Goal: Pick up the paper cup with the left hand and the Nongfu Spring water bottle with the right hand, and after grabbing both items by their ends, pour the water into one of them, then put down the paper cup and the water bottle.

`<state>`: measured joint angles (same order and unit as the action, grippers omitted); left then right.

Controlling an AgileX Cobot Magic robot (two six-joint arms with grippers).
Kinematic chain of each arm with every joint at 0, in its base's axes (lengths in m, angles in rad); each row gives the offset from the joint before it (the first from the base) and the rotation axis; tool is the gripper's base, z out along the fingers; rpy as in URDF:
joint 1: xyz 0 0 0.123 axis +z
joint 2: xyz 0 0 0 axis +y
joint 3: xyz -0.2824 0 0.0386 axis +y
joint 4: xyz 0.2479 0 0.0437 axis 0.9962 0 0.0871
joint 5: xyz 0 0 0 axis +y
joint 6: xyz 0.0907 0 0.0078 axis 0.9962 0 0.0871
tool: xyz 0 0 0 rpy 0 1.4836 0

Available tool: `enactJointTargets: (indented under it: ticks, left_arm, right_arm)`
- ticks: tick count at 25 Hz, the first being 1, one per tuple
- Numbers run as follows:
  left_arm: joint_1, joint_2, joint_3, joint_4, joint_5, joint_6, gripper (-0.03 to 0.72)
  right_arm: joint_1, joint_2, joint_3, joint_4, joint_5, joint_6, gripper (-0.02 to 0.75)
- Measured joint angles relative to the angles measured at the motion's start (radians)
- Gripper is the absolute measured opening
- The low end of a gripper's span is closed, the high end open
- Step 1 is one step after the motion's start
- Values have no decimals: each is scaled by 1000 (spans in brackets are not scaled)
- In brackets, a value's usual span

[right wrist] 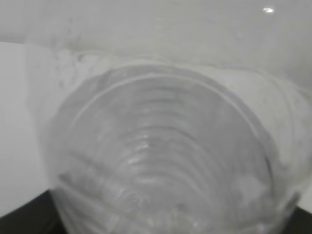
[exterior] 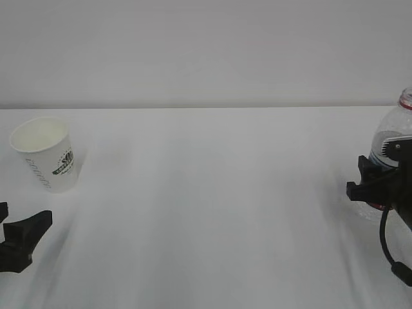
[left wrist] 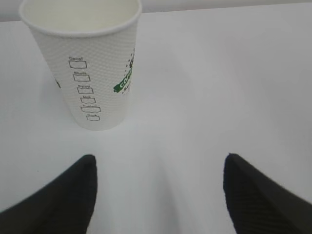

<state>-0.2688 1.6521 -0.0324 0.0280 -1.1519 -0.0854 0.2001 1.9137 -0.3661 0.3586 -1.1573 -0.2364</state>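
The paper cup [exterior: 46,154] stands upright at the left of the white table, white with a dark green logo; it looks empty inside. My left gripper [exterior: 22,217] sits low in front of it, open with nothing between its fingers; in the left wrist view the paper cup [left wrist: 92,68] is ahead and left of the left gripper [left wrist: 159,158]. The Nongfu Spring water bottle [exterior: 394,132] stands at the far right, red neck ring showing. My right gripper [exterior: 373,183] is round its lower body. In the right wrist view the bottle [right wrist: 165,146] fills the gap, its wall reaching both dark fingers [right wrist: 22,219].
The white table [exterior: 212,212] stretches between cup and bottle, with a plain pale wall behind. The bottle stands at the right frame edge and the left gripper at the lower left edge.
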Motion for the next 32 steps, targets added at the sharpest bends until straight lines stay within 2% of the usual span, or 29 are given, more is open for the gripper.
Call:
enactJointTargets:
  ticks: [4,19,32]
  left_arm:
    - [0,0,0,0,0,0,587]
    - [0,0,0,0,0,0,587]
    - [0,0,0,0,0,0,587]
  right_arm:
    - [0,0,0,-17,0,27,476]
    - [0,-181,72,-276,63,145,473]
    - [0,-400,78,-403,233,178,473]
